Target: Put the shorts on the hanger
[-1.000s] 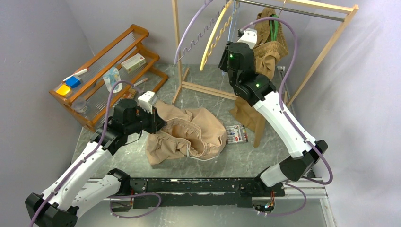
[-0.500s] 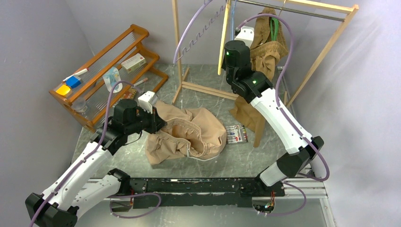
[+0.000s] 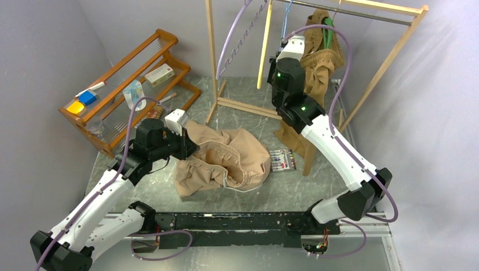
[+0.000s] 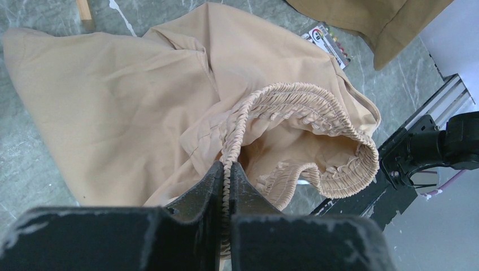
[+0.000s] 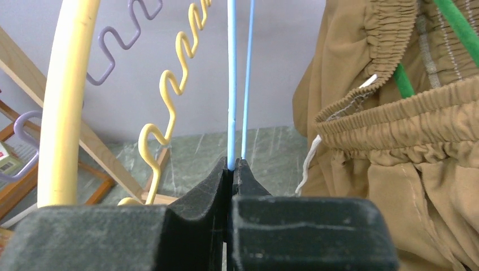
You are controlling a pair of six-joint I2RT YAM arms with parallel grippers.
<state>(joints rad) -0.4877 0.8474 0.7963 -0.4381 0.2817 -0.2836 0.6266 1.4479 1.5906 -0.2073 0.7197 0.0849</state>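
Note:
The light tan shorts (image 3: 226, 158) lie crumpled on the table, waistband opening up; they also fill the left wrist view (image 4: 141, 96). My left gripper (image 3: 189, 148) is shut on the gathered waistband (image 4: 227, 164) at the shorts' left side. The thin light-blue hanger (image 3: 286, 20) hangs from the rack rail at the back. My right gripper (image 3: 284, 49) is raised up to it and shut on its thin blue wire (image 5: 231, 84), as the right wrist view shows, jaws (image 5: 232, 165) pressed together round the wire.
A yellow hanger (image 3: 264, 45) and a lilac hanger (image 3: 231, 42) hang left of the blue one. Darker brown shorts (image 3: 316, 62) on a green hanger (image 3: 326, 33) hang right of it. The wooden rack frame (image 3: 212, 62), a wooden shelf (image 3: 130, 84) and a marker pack (image 3: 281, 160) stand nearby.
My right gripper has risen and turned toward the rail with the blue hanger; the yellow and lilac hangers have swung to hang more upright. The left arm and shorts have not moved.

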